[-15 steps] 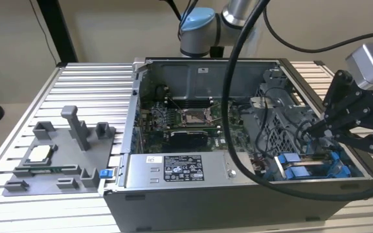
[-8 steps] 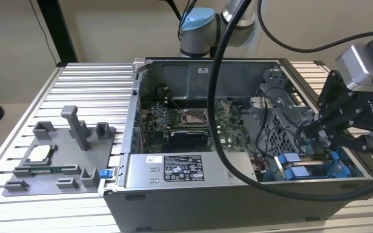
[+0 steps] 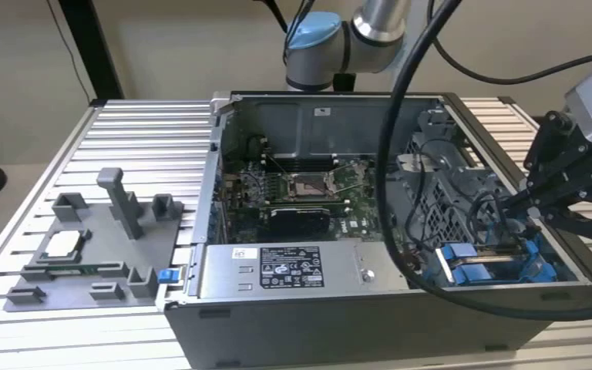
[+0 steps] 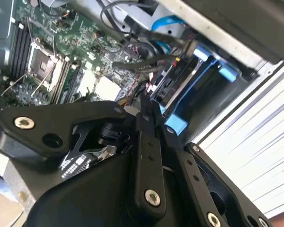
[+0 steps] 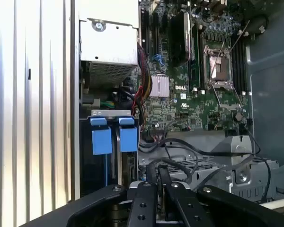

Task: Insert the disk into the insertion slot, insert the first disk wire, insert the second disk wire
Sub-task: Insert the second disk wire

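Closest to me runs the ribbed aluminium table (image 3: 70, 339), and on it stands an open computer case (image 3: 378, 327) with its side panel off. Just inside the near wall lies a grey box with a black-and-white sticker (image 3: 286, 270). Beside the case, toward the exterior view's left, a grey plastic tray with upright pegs (image 3: 90, 254) rests on the table.

At the exterior view's right end of the case, the gripper (image 3: 510, 210) hangs low over the insertion slot (image 3: 502, 258). Its fingers (image 5: 150, 177) are drawn together with barely a slit between them. I cannot tell whether anything is pinched there. The disk (image 5: 128, 139) stands down inside the slot, the blue ends of its carrier showing at the bay's mouth in the first wrist view. Black wires (image 5: 189, 151) trail loose across the metal next to the bay.

Farther in lies the green motherboard (image 3: 296, 193), flat against the case floor. Behind the case rises the arm (image 3: 348, 38), and a thick black cable (image 3: 391, 154) loops from it down over the case.
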Controlling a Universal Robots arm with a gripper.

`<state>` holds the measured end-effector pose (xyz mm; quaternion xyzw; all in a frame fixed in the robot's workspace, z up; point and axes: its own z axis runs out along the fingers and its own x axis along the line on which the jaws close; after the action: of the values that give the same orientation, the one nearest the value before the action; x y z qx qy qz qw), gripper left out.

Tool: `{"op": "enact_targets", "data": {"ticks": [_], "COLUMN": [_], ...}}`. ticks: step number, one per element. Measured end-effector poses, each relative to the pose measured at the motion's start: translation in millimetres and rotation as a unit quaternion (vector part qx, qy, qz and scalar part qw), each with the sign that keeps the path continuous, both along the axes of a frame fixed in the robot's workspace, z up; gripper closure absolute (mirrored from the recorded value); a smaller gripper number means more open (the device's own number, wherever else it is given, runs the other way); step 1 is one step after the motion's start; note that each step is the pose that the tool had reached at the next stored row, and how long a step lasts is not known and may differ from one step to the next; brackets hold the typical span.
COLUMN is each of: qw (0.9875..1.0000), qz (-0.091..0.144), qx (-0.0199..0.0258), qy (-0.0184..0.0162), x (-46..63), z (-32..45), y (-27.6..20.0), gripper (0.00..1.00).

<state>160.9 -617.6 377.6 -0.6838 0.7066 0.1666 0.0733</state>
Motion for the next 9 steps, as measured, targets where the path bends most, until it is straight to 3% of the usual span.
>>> {"op": "enact_targets", "data": {"ticks": [1, 5, 9], "qw": [1.0, 1.0, 1.0], "qz": [0.0, 0.003, 0.008], "qx": [0.0, 0.0, 0.0], "qy": [0.0, 0.0, 0.0], "x": [3.8, 20.0, 29.0], "z": [-0.1, -0.3, -2.0], "y": [-0.2, -1.1, -2.0], "gripper": [0.0, 0.0, 0.0]}}
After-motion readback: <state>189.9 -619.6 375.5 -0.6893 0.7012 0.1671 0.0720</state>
